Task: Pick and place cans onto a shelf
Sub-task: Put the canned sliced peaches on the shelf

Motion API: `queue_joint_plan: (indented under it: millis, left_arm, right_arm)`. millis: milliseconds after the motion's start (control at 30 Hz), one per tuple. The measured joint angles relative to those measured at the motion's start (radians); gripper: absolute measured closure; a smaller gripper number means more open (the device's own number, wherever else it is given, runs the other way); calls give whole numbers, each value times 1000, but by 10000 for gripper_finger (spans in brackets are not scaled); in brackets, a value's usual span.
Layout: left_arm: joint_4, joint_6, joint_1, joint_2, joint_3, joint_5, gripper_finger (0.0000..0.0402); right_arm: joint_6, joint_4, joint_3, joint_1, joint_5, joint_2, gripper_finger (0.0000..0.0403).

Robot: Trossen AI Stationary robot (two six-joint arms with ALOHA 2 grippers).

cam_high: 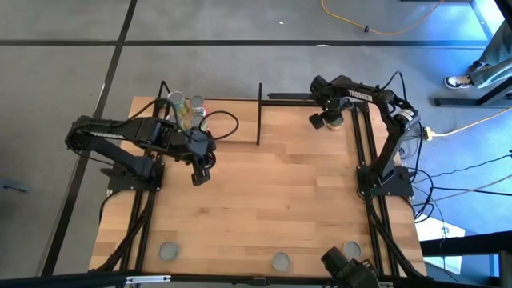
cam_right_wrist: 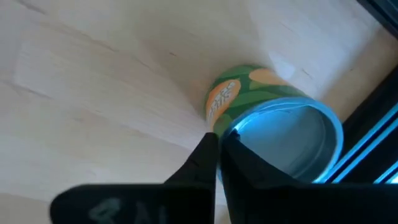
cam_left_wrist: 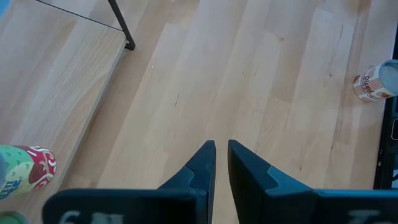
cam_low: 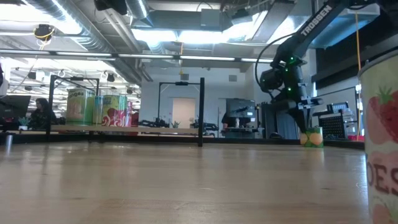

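A green can with a yellow label (cam_right_wrist: 267, 118) stands on the table at the far right, also seen in the high view (cam_high: 336, 122) and low view (cam_low: 311, 138). My right gripper (cam_right_wrist: 219, 142) is above it, fingers shut, their tips at its top rim. My left gripper (cam_left_wrist: 221, 152) is shut and empty over the bare table (cam_high: 201, 173), just near of the shelf (cam_high: 240, 120). Several cans (cam_high: 186, 108) stand on the shelf's left end, also in the low view (cam_low: 99, 107). My right gripper's shut fingertips come slanting down from above and stand at the left edge of the green can's top rim (cam_right_wrist: 231, 132). I cannot tell whether they touch it. The can's base is on the table.
Three cans stand along the table's near edge (cam_high: 168, 252), (cam_high: 280, 262), (cam_high: 352, 250); one fills the low view's right edge (cam_low: 380, 137). The shelf's thin black upright rods (cam_high: 259, 112) rise near the table's far middle. Open wood lies between the arms.
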Motion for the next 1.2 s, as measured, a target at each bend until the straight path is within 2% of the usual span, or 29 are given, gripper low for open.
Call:
queue_joint_plan:
  millis: [233, 400, 567, 733, 833, 1067, 1200]
  left_arm:
    - [0, 0, 0, 0, 0, 0, 367]
    - [0, 0, 0, 0, 0, 0, 367]
    - [0, 1, 0, 0, 0, 0, 367]
    - [0, 27, 0, 0, 0, 0, 367]
    - [0, 28, 0, 0, 0, 0, 367]
    - [0, 58, 0, 0, 0, -5, 367]
    - [0, 62, 0, 0, 0, -12, 367]
  right_arm:
    - [-50, 1, -7, 22, 15, -45, 396]
    - [-56, -77, 30, 76, 5, -119, 396]
    - [-60, -181, 84, 164, 83, -185, 397]
    - [-69, -322, 170, 311, 78, -224, 397]
    - [-65, -377, 224, 424, 27, -236, 397]
    - [-107, -382, 331, 673, -16, -233, 397]
    - [-198, -349, 369, 798, -23, -215, 397]
